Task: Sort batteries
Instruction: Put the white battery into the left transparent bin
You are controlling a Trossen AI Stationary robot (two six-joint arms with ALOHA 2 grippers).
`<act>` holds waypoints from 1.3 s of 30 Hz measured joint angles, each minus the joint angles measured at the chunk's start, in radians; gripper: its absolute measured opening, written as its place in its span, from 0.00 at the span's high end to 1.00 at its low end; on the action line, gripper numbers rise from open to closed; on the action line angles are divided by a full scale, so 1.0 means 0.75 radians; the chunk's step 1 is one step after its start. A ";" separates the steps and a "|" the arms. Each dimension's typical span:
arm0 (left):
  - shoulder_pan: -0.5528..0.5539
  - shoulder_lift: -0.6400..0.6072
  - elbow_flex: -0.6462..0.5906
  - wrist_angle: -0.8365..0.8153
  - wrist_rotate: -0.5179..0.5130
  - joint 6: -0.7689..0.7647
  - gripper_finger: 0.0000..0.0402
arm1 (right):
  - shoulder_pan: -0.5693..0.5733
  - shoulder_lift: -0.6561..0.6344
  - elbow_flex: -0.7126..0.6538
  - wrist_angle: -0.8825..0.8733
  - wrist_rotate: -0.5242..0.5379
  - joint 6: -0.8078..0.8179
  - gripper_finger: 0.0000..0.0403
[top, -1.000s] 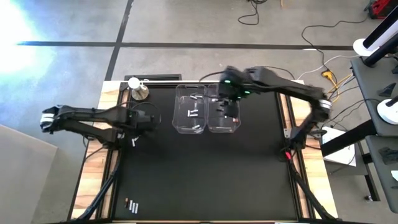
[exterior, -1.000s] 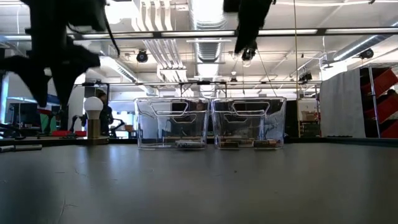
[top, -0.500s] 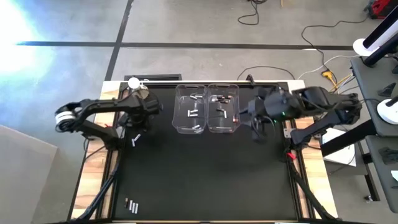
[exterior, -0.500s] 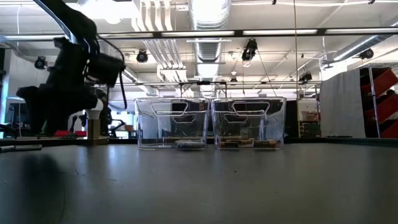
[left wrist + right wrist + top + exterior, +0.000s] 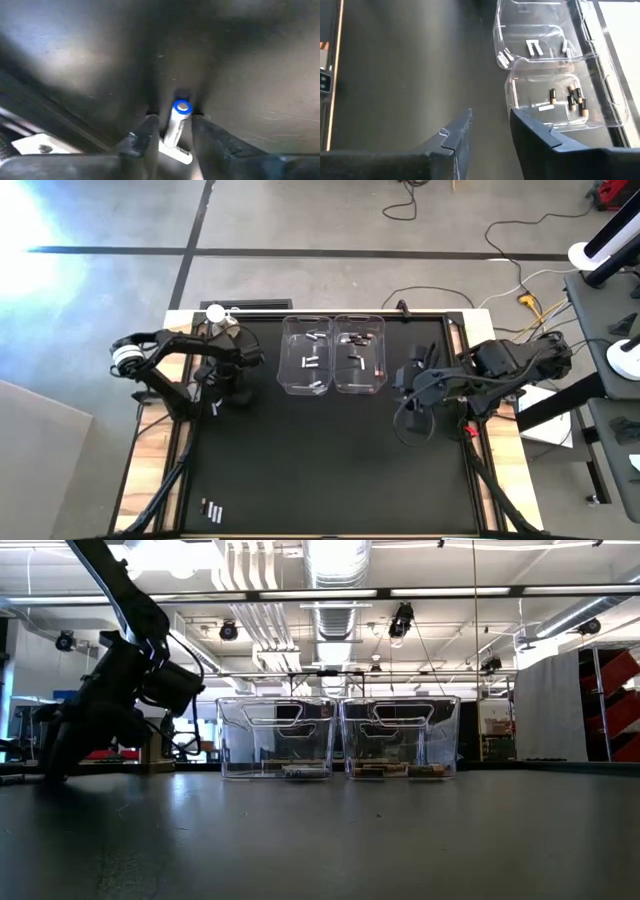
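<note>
Currently, the left gripper (image 5: 222, 393) is down at the black table (image 5: 320, 470) on its left side, just in front of the silver knob with a white ball (image 5: 216, 313). In the left wrist view, its 2 fingers (image 5: 145, 137) are spread on either side of a silvery-white battery with a blue-ringed end (image 5: 177, 125); whether the fingers actually touch it cannot be told. A second pale battery (image 5: 176, 153) lies crosswise just behind the first, partly hidden.

The right gripper (image 5: 412, 385) is off to the right of the bins, high above the mat, with nothing between its fingers (image 5: 457, 137), which stand parted with a clear gap.

2 clear plastic bins sit side by side, touching, at the back centre of the table. The left bin (image 5: 307, 356) holds several silvery-white batteries (image 5: 310, 363). The right bin (image 5: 360, 356) holds dark batteries (image 5: 574, 99) with reddish-orange marks, along with 1 pale piece (image 5: 546, 107) whose nature cannot be told.

A small group of one dark and two pale batteries (image 5: 211, 509) lies loose at the front left corner of the table, well apart from both arms.

In the low view, the left arm (image 5: 110, 695) slopes down to the table surface left of the bins; the right arm is out of that view.
</note>
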 joint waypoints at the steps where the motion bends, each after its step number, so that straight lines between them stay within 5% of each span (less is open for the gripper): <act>1: -0.005 -0.004 -0.001 0.004 -0.001 0.012 0.78 | 0.000 0.000 0.000 0.001 0.005 -0.006 0.69; 7: -0.012 -0.092 -0.016 0.038 -0.024 0.039 0.96 | -0.002 0.000 0.004 0.000 0.140 -0.086 0.74; 15: -0.046 -0.397 0.039 -0.045 -0.066 0.043 0.98 | -0.036 0.000 0.151 0.011 0.154 -0.125 0.79; 23: -0.091 -0.739 0.335 0.038 -0.036 -0.113 0.98 | -0.121 0.000 0.256 0.045 0.172 -0.169 0.81; 33: -0.132 -0.366 0.871 0.115 -0.144 0.110 0.98 | -0.166 0.000 0.348 0.059 0.168 -0.219 0.78; 39: -0.131 -0.015 1.071 0.106 -0.172 0.257 0.98 | -0.122 -0.001 0.400 -0.187 0.111 0.112 0.81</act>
